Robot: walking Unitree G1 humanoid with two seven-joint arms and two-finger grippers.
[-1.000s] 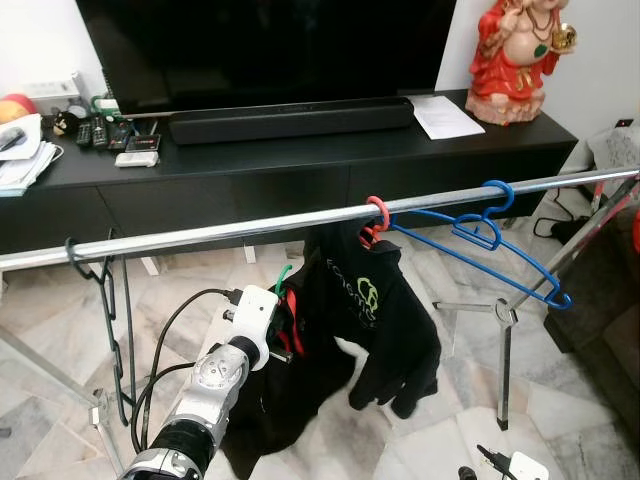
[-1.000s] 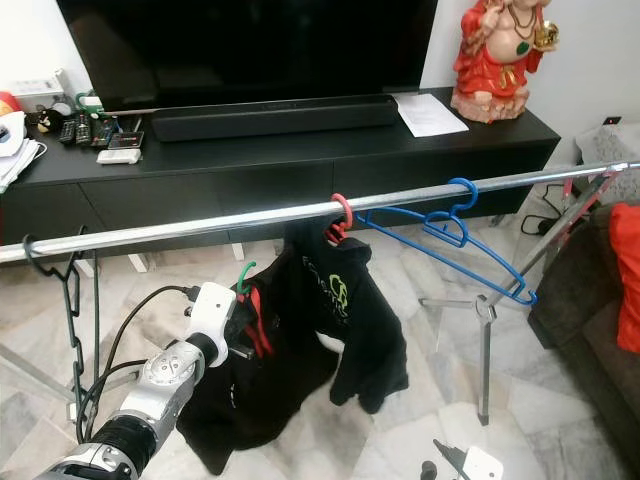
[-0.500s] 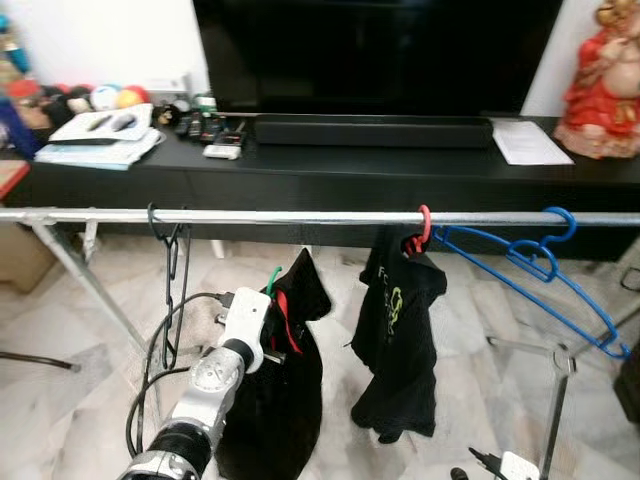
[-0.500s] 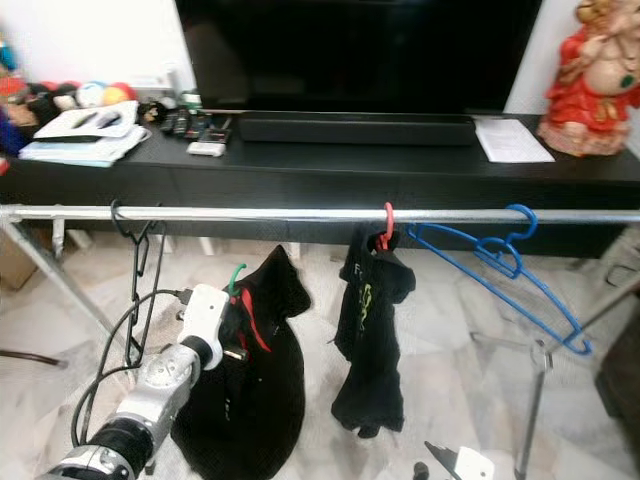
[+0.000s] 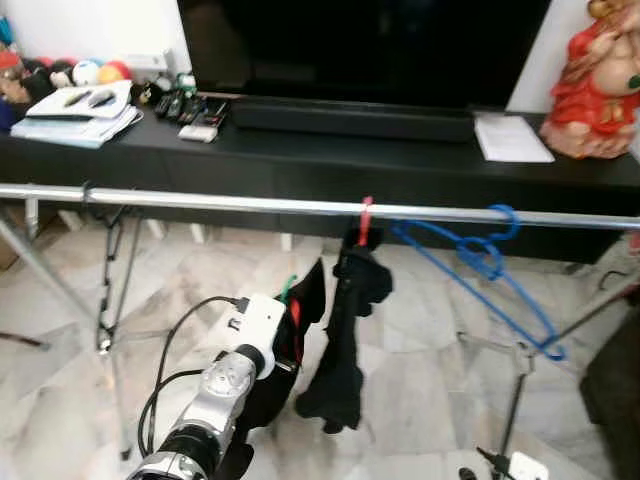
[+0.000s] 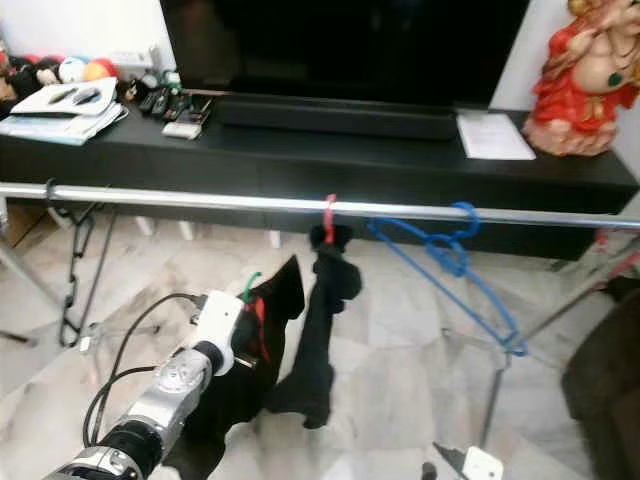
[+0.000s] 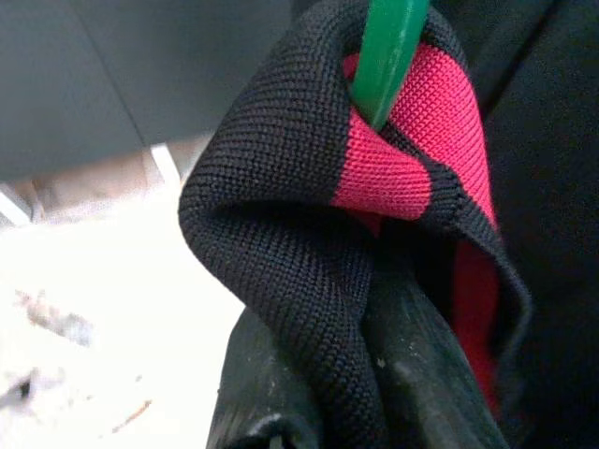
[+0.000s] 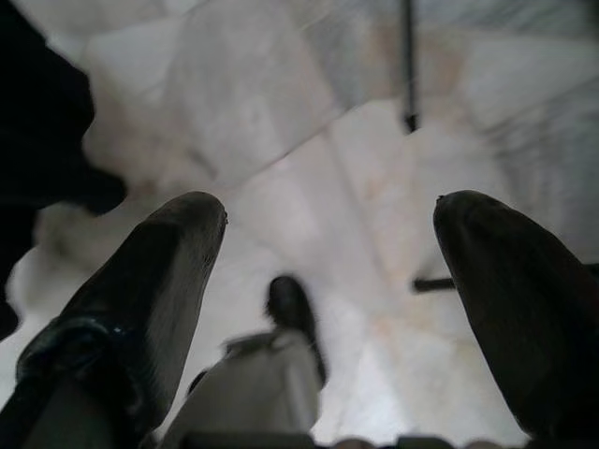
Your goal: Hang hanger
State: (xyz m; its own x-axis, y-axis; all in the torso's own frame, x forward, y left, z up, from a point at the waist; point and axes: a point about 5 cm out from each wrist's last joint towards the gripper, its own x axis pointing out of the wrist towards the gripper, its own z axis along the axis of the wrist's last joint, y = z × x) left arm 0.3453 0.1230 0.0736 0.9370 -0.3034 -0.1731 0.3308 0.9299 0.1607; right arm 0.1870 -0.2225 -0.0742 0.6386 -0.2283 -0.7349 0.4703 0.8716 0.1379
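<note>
Left eye view shows the left gripper below and in front of the chrome rail, holding up a green hanger dressed in a black garment with red trim. In the left wrist view the black fingers are pressed together on the knit collar just under the green hook, so the grip is on cloth and hanger neck at once. The hanger sits well under the rail, a little toward the robot's left of the red hanger that already carries another black garment.

To hang it well, I judge the arm should rise until the hook's tip clears the top of the rail, move forward over the bare stretch of rail left of the red hanger, then lower so the hook settles before the grip lets go. Releasing early would likely drop the garment to the marble floor.

The hook points up toward the rail, leaning slightly toward the robot's right. The hanger's long axis is hidden by the cloth; the garment hangs edge-on, so it seems to run roughly across the rail, and may need a wrist turn.

The right gripper hangs idle over the floor below the rail, its fingers wide apart. Blue hangers hang on the rail to the right of the red one.
</note>
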